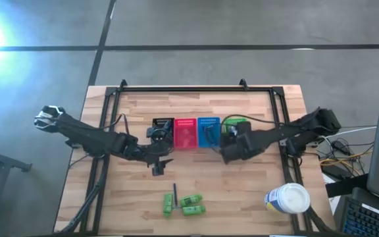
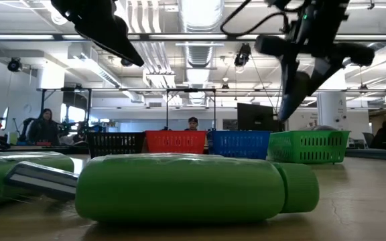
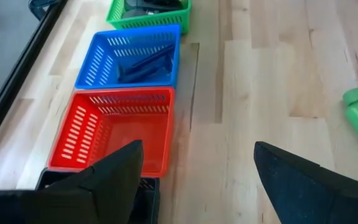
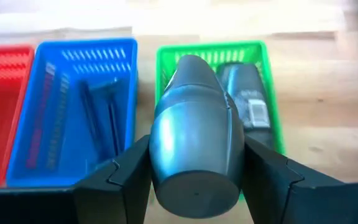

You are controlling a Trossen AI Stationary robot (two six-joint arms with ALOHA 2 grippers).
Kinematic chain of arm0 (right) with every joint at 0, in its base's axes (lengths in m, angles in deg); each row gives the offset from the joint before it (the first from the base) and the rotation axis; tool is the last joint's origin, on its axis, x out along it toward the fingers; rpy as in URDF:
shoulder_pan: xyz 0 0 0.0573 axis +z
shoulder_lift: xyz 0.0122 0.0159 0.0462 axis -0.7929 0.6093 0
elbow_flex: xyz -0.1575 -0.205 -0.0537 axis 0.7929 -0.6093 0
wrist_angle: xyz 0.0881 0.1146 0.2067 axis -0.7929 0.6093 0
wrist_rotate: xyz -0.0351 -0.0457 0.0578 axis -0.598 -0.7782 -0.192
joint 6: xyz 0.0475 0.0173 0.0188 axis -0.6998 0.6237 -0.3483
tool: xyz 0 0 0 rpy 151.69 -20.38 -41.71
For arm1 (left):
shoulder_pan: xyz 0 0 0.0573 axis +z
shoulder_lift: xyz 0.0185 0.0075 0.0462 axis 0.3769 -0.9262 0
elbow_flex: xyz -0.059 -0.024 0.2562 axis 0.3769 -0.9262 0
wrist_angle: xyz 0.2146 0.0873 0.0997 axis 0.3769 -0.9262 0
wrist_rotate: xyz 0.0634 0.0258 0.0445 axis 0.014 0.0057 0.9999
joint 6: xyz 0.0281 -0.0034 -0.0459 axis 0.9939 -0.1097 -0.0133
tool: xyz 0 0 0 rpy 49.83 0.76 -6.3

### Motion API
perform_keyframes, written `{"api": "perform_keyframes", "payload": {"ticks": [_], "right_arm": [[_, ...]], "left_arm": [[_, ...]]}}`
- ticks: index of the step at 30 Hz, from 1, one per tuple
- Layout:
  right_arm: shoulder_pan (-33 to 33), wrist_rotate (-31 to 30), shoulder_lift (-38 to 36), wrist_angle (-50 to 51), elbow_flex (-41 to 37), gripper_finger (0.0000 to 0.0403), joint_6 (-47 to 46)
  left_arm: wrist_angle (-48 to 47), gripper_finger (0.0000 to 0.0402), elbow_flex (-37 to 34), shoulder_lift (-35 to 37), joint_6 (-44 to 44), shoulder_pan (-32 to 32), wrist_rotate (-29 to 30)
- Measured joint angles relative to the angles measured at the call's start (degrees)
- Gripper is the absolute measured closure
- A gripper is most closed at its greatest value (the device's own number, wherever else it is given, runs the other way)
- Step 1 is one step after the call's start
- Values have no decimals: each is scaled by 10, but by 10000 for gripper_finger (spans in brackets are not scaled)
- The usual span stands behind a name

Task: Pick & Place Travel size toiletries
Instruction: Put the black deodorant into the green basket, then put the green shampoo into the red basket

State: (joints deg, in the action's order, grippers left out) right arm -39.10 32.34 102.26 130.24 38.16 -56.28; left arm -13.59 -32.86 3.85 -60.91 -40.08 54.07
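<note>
We see a wooden table (image 1: 242, 197) with two dark arms reaching in from either side. A white canister (image 1: 287, 199) lies near the table's front right corner.

Four mesh baskets stand in a row at the middle of the table: a black basket (image 1: 162, 124), a red basket (image 1: 185, 133), a blue basket (image 1: 208, 131) and a green basket (image 1: 235, 122). In the wrist views we see the red one bare inside, thin dark sticks (image 4: 98, 118) lying in the blue one, and a dark grey container (image 4: 244, 102) lying in the green one.

The right gripper (image 4: 196, 180) hangs above the green basket, its fingers opening around a dark grey oval container (image 4: 194, 146).

The left gripper (image 3: 197, 180) sits in front of the black basket, its fingers spread wide with only bare wood between them.

Three green bottles (image 1: 191, 200) lie close together near the front edge, with a thin black stick (image 1: 174, 193) among them. One bottle shows at the edge of the left wrist view.
</note>
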Motion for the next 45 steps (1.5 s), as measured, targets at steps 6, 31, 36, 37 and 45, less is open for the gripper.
{"api": "perform_keyframes", "payload": {"ticks": [6,31,36,37,45], "right_arm": [[-49,7,0,-96,-59,206,57],[0,97,1,-26,33,59,175],[37,168,1,-23,45,46,151],[44,192,1,-24,45,45,142],[136,264,15,-252,33,62,258]], "left_arm": [[-3,92,-6,1,1,0,-5],[-30,92,-50,-3,-2,-41,-251],[-13,92,-86,-27,-62,-92,-254],[-5,92,-90,-33,-91,-99,-257],[79,92,-93,-89,-172,-159,-260]]}}
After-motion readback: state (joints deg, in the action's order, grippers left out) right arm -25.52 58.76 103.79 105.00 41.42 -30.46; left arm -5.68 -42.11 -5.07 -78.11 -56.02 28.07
